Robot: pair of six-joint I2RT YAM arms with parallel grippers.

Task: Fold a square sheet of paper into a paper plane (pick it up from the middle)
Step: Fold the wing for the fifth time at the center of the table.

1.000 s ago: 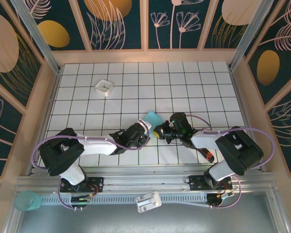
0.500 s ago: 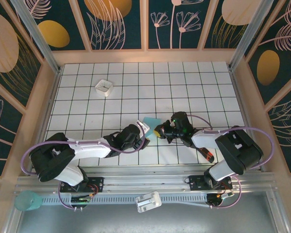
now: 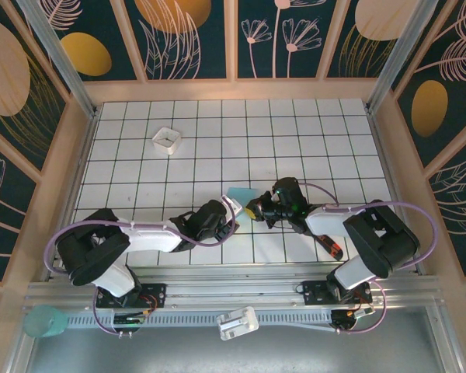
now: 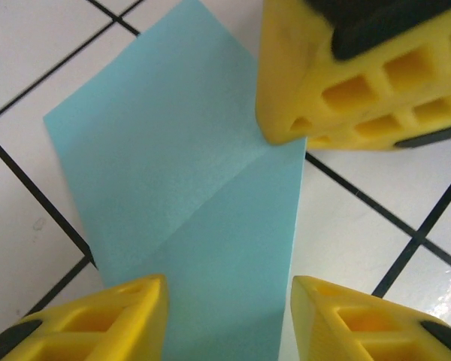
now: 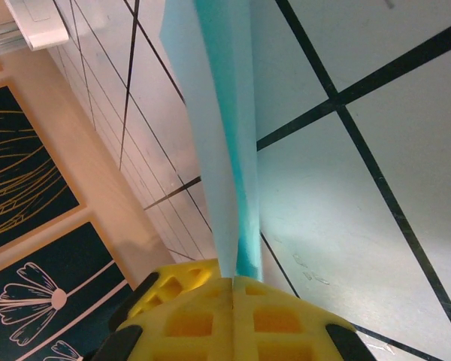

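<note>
1. Paper sheet: turquoise, part-folded, with one diagonal crease across it. It sits mid-width on the gridded worktop, nearer the near edge than the far edge, between the two tool tips.
2. Right tool: jaws pressed flat together, clamping the sheet's edge. In the right wrist view the sheet runs edge-on away from the closed yellow fingertips, layers doubled at the fold.
3. Left tool: jaws apart, one yellow finger on each side of the sheet's near end. In the left wrist view its left finger overlaps the sheet edge and its right finger is just clear of it. No pinch.
4. Can't tell whether the sheet's free end rests on the worktop.
5. White square tray: far-left area of the worktop, well apart from the sheet.
6. Red-and-black pen: near-right area, beside the right arm.
</note>
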